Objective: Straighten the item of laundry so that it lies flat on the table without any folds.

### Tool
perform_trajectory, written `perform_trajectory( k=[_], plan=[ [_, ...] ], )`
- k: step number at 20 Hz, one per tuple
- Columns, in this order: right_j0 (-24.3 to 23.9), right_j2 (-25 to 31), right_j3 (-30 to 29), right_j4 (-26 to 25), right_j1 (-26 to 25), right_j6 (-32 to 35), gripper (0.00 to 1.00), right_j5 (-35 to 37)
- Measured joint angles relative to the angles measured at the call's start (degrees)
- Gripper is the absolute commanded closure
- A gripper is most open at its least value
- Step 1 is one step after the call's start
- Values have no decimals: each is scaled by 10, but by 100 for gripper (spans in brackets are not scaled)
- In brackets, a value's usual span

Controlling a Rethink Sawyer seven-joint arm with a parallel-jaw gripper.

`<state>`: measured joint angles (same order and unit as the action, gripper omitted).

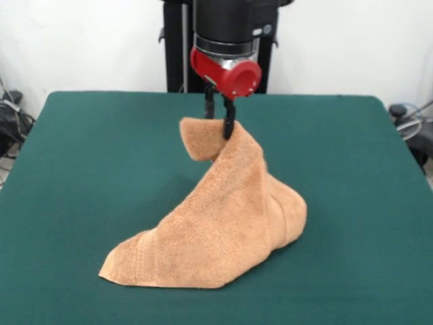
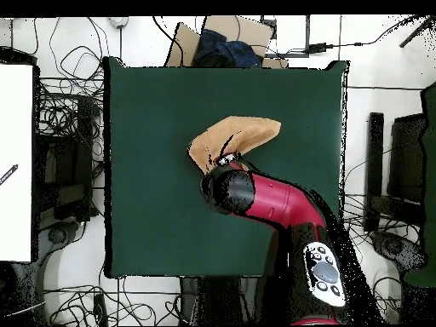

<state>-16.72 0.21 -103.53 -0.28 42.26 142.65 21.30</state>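
Note:
The orange-tan towel is lifted into a tent shape on the dark green table. My gripper is partly open at the towel's upper part, holding it above the table while the lower edge rests on the cloth. A flap of towel curls over to the left of the fingers in the front view. A woven band stripe shows near the bottom left corner in that view. In the overhead view the towel shows beyond my red arm, which hides the gripper and part of the towel.
The table spreads green on all sides of the towel. Cables and equipment lie on the floor around it, and a cardboard box stands beyond the far edge in the overhead view.

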Motion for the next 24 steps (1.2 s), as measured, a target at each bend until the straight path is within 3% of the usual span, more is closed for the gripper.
perform_trajectory(
  k=[24],
  plan=[
    [-20,31,-13,-28,7,0,0,-1]
  ],
)
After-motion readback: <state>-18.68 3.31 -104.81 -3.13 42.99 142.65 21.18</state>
